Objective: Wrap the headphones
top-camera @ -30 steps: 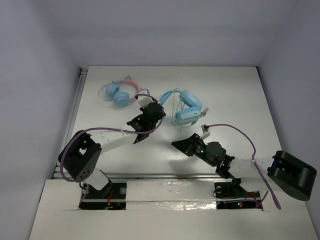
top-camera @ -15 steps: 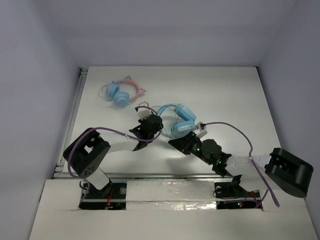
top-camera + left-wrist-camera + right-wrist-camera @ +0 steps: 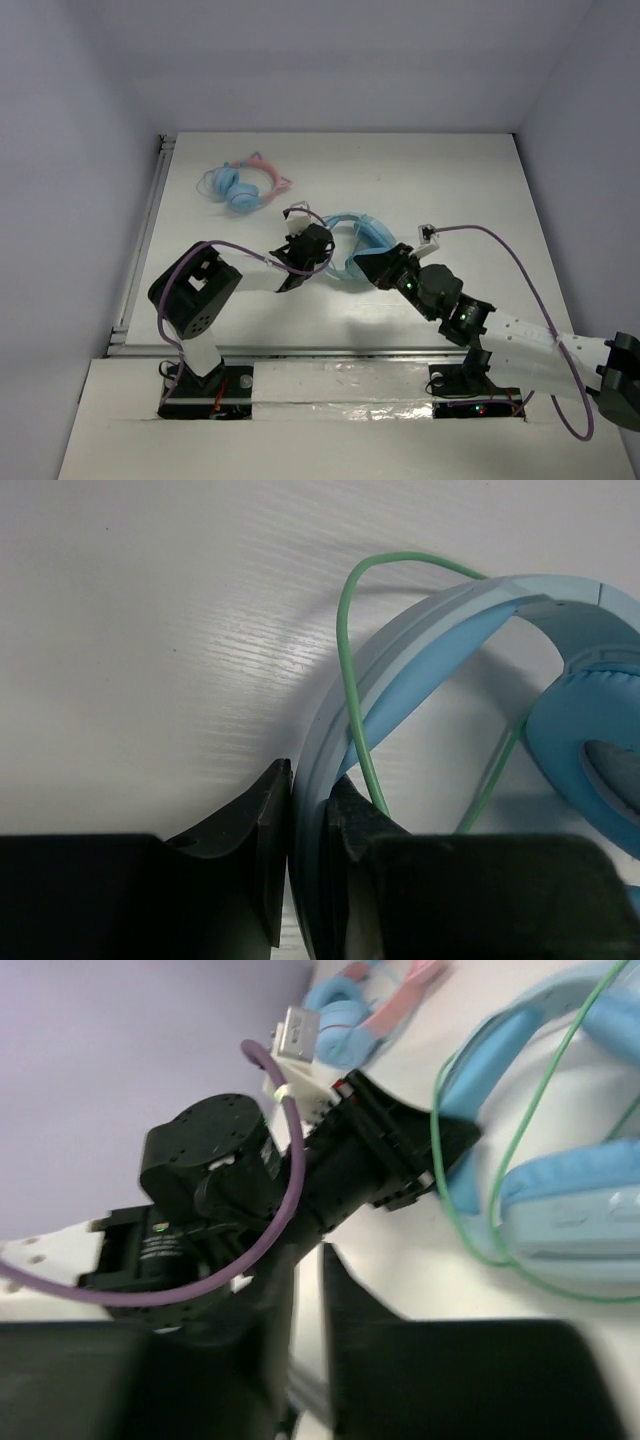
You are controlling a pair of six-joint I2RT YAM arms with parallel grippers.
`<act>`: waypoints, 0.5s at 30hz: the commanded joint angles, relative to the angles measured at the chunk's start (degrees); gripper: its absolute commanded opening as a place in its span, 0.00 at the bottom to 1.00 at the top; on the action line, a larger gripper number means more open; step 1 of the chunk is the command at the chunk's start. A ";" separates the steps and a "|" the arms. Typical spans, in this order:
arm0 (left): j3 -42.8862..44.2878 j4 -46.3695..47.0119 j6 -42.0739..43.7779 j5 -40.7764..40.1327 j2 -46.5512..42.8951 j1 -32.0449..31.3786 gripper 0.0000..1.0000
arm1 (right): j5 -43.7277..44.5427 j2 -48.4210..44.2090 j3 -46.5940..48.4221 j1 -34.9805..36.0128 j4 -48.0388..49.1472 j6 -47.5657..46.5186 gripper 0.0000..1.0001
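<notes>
The left gripper is pinching the headband of the headphones edge-on. Its jaws are drawn in until only the band's thickness is parting them. The thin green cable is looping over that band just beyond the jaws and running down towards the ear cup.

The right gripper is hovering close by with its jaws almost together, leaving only a thin slit between them. I can tell that nothing is caught in there.

The headphones are lying on the table, nearer the arms than the small cat-ear headphones and to their right, near but not touching them. The left gripper is working at the band end closest to that cat-ear pair, and the right gripper at the side facing away from it.

To my eye the left arm is serving as the anchor here, so it wants a firm, quiet clamp with no lifting or twisting of the band. The right arm would do best taking the cable close to where it is already crossing the band and drawing it with gentle tension. Each turn should be laid beside the last rather than on top. The cable looks springy, so slack loops will likely be popping off. The wrapping should also be staying clear of the left jaws, or a turn will be getting trapped under them.
</notes>
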 commanded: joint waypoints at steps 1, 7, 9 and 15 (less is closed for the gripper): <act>2.38 0.96 1.48 3.14 -3.52 0.06 0.00 | 4.66 0.86 8.15 -1.31 -11.61 -11.23 0.13; -0.51 -3.54 4.04 5.95 -11.42 0.06 0.00 | -6.41 8.77 21.60 -7.55 -23.29 -22.23 0.00; -2.62 -3.01 4.83 6.92 -13.19 0.06 0.00 | -11.66 13.34 26.52 -7.56 -25.40 -23.99 0.01; -5.88 -1.34 7.73 8.41 -16.45 0.06 0.00 | -15.74 22.30 31.46 -7.56 -26.47 -19.53 0.24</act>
